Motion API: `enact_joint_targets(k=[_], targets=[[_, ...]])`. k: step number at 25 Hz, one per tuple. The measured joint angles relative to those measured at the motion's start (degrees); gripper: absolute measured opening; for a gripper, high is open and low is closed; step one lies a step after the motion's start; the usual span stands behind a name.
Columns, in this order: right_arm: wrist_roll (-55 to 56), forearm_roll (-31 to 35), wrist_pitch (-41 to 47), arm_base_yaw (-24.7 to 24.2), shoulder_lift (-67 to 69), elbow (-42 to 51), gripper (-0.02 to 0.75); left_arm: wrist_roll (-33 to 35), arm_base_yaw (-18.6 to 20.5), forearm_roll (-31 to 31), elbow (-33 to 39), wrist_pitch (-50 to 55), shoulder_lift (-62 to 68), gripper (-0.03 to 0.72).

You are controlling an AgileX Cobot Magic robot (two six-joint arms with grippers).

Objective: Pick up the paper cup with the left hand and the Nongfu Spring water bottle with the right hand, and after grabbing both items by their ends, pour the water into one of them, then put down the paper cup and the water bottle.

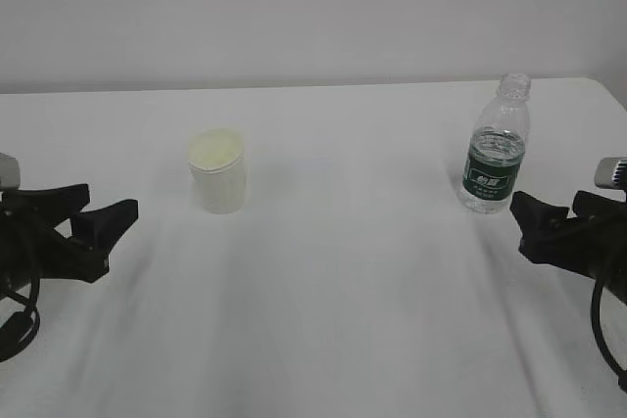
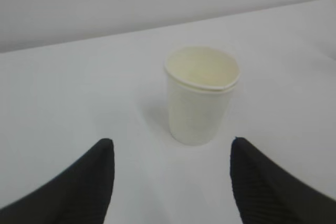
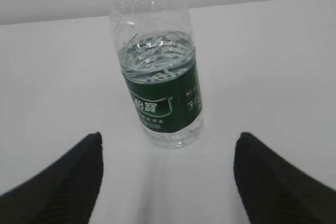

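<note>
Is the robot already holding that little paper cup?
No. The paper cup stands alone on the white table, ahead of the open left hand, whose black fingers do not touch it.

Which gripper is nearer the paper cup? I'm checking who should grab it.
Left. The left gripper sits open just left of the paper cup, facing it; the right gripper is across the table by the water bottle.
</note>
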Motion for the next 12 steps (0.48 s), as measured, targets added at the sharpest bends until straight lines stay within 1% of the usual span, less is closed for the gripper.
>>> enact_joint_targets(k=[6, 12], targets=[[-1.5, -1.6, 0.0, 0.0, 3.4, -3.2, 0.63, 0.0, 0.0, 0.3, 0.0, 0.0, 5.2, 0.494], [-6.0, -2.0, 0.0, 0.0, 7.3, -8.8, 0.647, 0.0, 0.0, 0.6, -0.5, 0.0, 5.9, 0.494]])
